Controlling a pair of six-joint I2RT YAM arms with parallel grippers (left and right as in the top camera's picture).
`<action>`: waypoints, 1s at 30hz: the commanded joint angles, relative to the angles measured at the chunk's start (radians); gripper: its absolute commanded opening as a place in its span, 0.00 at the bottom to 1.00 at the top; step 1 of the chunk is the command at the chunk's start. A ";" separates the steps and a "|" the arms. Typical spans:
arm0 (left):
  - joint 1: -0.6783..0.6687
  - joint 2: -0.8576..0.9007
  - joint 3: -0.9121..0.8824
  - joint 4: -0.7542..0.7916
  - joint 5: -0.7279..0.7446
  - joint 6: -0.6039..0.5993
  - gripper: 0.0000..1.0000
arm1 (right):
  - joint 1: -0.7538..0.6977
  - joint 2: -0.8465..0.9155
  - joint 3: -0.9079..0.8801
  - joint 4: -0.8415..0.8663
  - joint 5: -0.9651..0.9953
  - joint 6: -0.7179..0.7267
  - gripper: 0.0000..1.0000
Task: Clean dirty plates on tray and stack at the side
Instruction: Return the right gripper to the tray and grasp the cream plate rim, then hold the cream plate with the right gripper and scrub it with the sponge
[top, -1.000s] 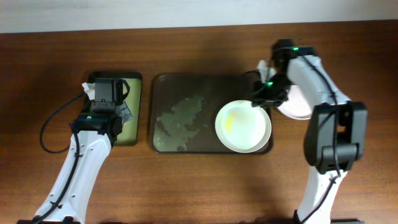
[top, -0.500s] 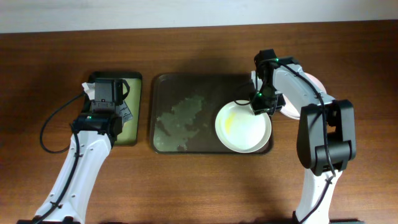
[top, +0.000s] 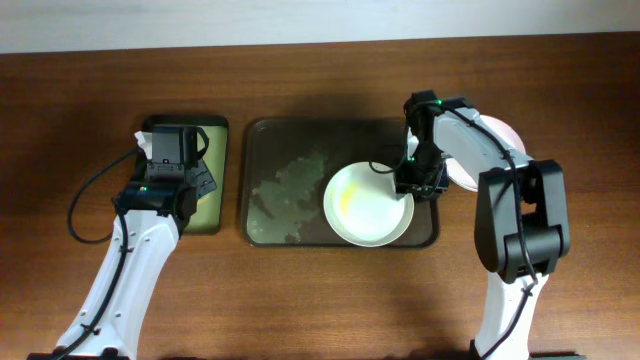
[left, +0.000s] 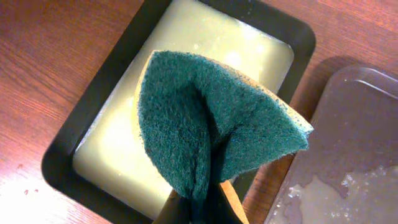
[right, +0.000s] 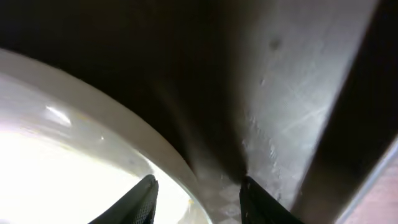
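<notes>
The tray (top: 300, 140) lies beneath the right gripper (top: 412, 183), with a soapy film spread over its floor to the gripper's left. One of the plates (top: 360, 212) rests on that floor and has a yellowish smear in its well. Its rim is straddled by the gripper's fingers. In the wrist view these are seen spread apart — one over the plate, one over the tray floor — so nothing is pinched. Other plates (top: 505, 132) appear stacked just beyond the gripper, off the tray and partly hidden by the arm. The small black tray (left: 93, 121) of pale liquid sits under the left gripper (top: 172, 160), which is clamped on a folded green sponge (left: 211, 118).

Slip is judged the main hazard. On a wet floor, a plate nudged by unclosed fingers could skate or spin away, or be ridden up onto the raised rim. If the fingers are closed carelessly, the thin wet rim could be squeezed out from between them. The stack could be knocked by the arm in any swing outward — and liquid could be dripped onto the table (top: 560, 280) when the sponge is carried across.
</notes>
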 joint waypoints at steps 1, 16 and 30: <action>0.004 0.006 -0.003 0.008 0.035 -0.009 0.00 | 0.012 0.003 -0.087 0.027 -0.019 0.057 0.44; 0.004 0.006 -0.003 0.005 0.207 -0.009 0.00 | 0.030 0.003 -0.154 0.162 -0.119 0.068 0.04; -0.204 0.200 -0.003 0.190 0.472 0.039 0.00 | 0.228 0.003 -0.154 0.423 -0.115 -0.186 0.04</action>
